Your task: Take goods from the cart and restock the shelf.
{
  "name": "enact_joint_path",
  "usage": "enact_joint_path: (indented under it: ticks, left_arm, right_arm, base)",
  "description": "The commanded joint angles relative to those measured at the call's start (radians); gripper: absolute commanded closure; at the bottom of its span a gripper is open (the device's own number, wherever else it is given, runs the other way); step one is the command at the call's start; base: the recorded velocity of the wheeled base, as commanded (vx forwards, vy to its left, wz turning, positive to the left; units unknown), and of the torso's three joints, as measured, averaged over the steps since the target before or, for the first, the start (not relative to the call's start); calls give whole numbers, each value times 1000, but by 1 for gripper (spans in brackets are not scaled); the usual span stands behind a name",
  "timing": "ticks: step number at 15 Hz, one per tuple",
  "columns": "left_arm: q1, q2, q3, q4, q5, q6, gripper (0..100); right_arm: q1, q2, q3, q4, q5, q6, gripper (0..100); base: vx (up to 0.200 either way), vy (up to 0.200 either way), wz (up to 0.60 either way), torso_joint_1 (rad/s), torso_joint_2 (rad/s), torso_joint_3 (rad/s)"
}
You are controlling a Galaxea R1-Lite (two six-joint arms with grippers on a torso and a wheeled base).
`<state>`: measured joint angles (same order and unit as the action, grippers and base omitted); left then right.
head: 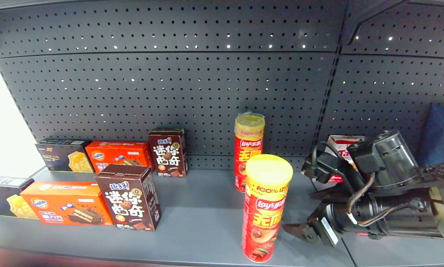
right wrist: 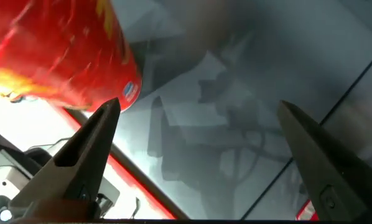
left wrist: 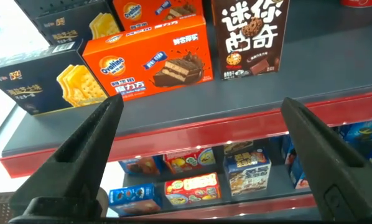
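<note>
Forward on the shelf (head: 199,207) the front chip can (head: 266,207) stands upright, with a second can (head: 248,148) behind it near the pegboard. The right tool (right wrist: 198,107) lies just right of the front can, fingers apart, one tip beside it (not gripping). The left wrist view adds the left tool (left wrist: 201,104), also spread, facing an orange box (left wrist: 152,59) and lower-shelf goods (left wrist: 192,186)

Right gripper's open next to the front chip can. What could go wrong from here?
1. The right gripper is open with one finger close to the front can; a sideways pull-out may clip it.
2. That can is tall, narrow and stands near the shelf front edge, so a knock might topple it off.
3. Tipping backward, it could hit the rear can.
</note>
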<state>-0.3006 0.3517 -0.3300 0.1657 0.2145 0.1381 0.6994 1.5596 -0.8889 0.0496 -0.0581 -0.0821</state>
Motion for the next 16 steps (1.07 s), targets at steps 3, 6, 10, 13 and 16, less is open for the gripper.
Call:
enact_joint_path:
  ticks: [3, 6, 10, 13, 16]
  left_arm:
    - [0, 4, 2, 0, 0, 0, 0]
    - [-6, 4, 2, 1, 0, 0, 0]
    - [-6, 4, 8, 1, 0, 0, 0]
    - [-6, 3, 19, 1, 0, -2, 0]
    - [-6, 3, 19, 1, 0, -14, 0]
  right_arm:
    - [-1, 48, -28, 0, -2, 1, 0]
    - [-1, 65, -39, 1, -2, -1, 0]
    - [3, 70, -41, 1, -2, 1, 0]
    - [12, 70, -38, 1, -3, 1, 0]
    - [19, 73, -39, 1, -3, 1, 0]
  base:
    - [0, 0, 0, 0, 0, 0]
    - [0, 0, 0, 0, 0, 0]
    - [0, 0, 0, 0, 0, 0]
    - [0, 0, 0, 0, 0, 0]
    - [0, 0, 0, 0, 0, 0]
